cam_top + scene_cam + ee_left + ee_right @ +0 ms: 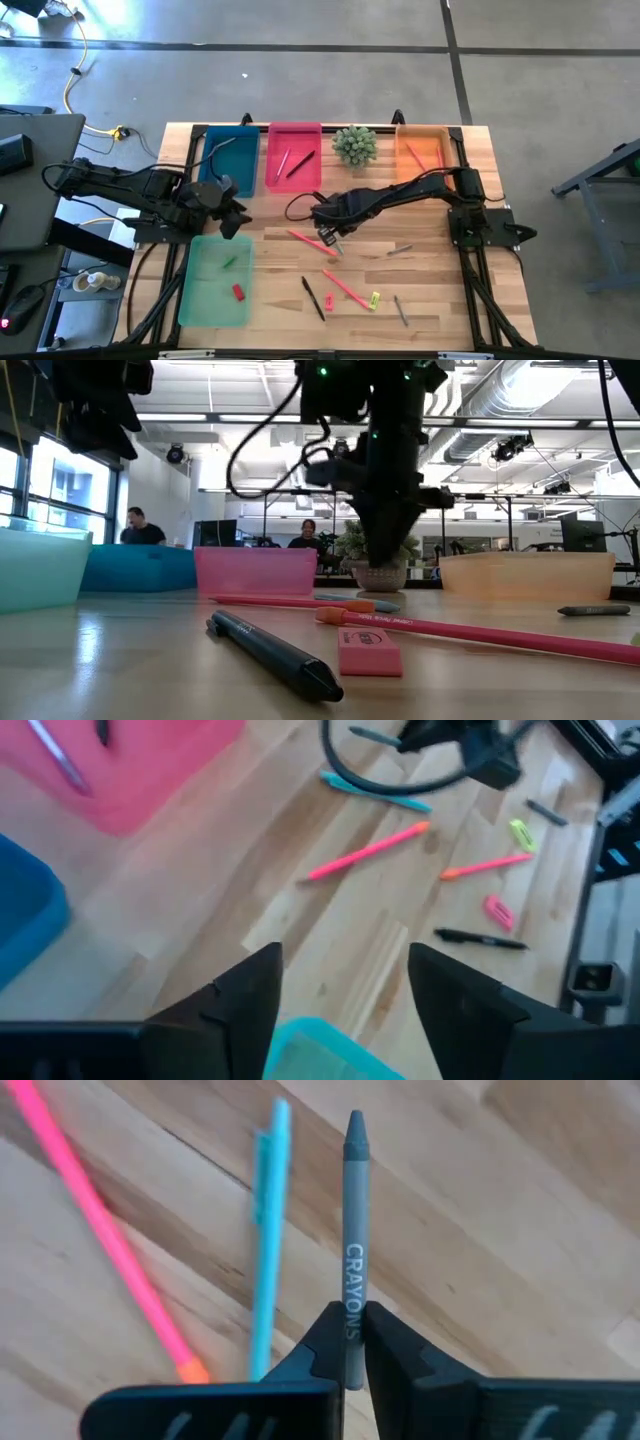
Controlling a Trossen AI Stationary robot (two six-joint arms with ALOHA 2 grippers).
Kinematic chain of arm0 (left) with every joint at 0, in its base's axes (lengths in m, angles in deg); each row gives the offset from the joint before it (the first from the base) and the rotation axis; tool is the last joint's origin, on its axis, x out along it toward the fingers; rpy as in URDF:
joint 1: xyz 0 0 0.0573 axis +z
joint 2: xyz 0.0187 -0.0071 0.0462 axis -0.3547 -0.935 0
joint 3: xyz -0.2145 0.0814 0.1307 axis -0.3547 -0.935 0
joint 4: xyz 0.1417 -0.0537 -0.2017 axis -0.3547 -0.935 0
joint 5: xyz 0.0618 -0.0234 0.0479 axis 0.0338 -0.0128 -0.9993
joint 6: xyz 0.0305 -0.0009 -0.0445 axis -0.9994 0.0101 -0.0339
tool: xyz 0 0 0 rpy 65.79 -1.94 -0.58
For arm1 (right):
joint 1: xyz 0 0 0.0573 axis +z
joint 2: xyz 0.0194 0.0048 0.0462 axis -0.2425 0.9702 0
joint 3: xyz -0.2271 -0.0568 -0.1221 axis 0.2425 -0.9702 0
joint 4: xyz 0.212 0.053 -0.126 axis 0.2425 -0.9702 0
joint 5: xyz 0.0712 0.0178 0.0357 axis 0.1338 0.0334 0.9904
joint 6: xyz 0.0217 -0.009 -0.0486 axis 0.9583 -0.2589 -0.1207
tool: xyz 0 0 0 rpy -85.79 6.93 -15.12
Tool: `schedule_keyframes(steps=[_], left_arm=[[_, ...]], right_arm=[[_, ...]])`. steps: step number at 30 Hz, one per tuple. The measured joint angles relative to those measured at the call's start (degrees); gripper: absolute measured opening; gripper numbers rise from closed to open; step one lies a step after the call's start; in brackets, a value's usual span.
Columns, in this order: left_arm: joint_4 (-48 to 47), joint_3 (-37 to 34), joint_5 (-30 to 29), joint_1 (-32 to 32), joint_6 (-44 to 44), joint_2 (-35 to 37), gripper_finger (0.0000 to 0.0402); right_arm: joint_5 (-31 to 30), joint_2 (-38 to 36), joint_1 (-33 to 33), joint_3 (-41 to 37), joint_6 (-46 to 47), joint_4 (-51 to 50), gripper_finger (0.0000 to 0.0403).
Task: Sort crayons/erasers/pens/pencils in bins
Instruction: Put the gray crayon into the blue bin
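My right tool (347, 1342) is clamped on a grey crayon (354, 1230), its long axis pointing straight ahead of the fingers, mid-counter (440, 290). The orange bin (424, 150) lies behind it, nearest this arm. My left tool (343, 995) hangs with fingers apart above the pale-green bin (215, 285).

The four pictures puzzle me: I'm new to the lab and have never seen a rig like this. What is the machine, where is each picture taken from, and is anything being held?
It is a robot with two dark arms at a wooden table. One picture looks straight down, one looks level across the tabletop, and one comes from each wrist. The right gripper is shut on a grey crayon, beside a light-blue pen. The left gripper is open and empty, at the far end of the pale-green bin, which holds a red eraser. Teal, pink and orange bins line the far edge, with pens and sticks loose between.
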Motion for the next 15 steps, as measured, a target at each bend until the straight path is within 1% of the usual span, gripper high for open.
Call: schedule_keyframes(steps=[2, 5, 10, 15], left_arm=[[-0.02, 0.0, -1.13, 0.02, -1.36, 0.02, 0.022], [-1.12, -0.01, -1.07, 0.19, -4.72, 0.46, 0.0221], [-2.99, -0.02, -1.01, 2.93, -4.92, 2.67, 0.0212], [-2.95, -0.02, -0.81, 5.65, -4.94, 4.5, 0.0205]], right_arm=[[-0.92, 0.0, -0.47, 1.75, -1.91, -0.57, 0.0008], [-2.22, -0.04, -1.56, 4.82, -5.19, -2.4, 0.0008], [-2.85, -0.11, -3.83, 10.0, -10.49, -3.31, 0.0008], [-2.81, -0.11, -4.62, 15.24, -15.75, -3.08, 0.0008]])
